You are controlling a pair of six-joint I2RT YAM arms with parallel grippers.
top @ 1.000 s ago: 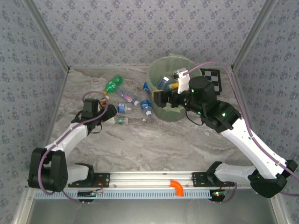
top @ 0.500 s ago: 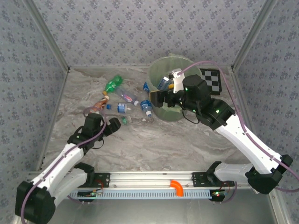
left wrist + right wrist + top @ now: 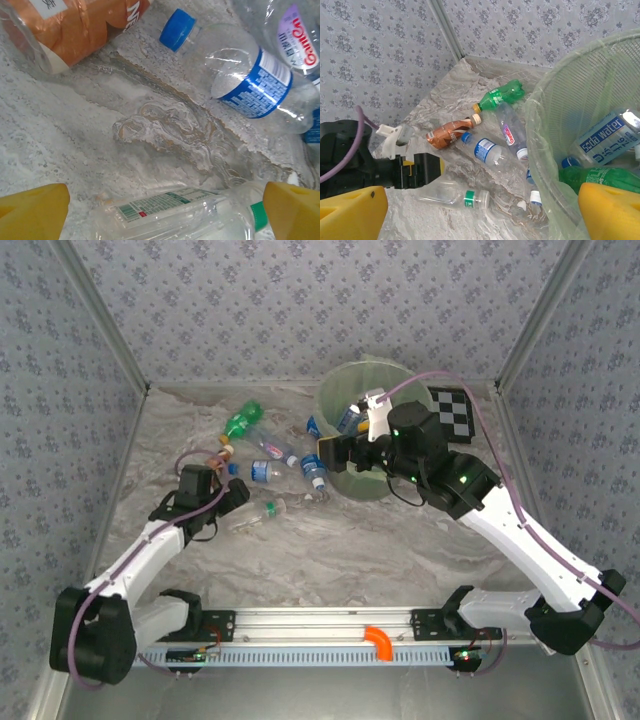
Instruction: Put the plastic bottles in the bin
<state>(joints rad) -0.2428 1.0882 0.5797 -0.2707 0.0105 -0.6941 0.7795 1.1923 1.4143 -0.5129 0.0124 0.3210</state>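
While the right gripper (image 3: 332, 452) hangs empty and spread at the rim of the bin (image 3: 350, 486), the left gripper (image 3: 162, 216), unclenched, hovers above a clear bottle (image 3: 180, 212) left of the bin, seemingly to grasp it.

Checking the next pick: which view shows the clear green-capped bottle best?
Right wrist: the green-capped bottle lies whole, cap and label visible. Left wrist shows it close but cut off at the bottom edge; top external shows it small and faint.
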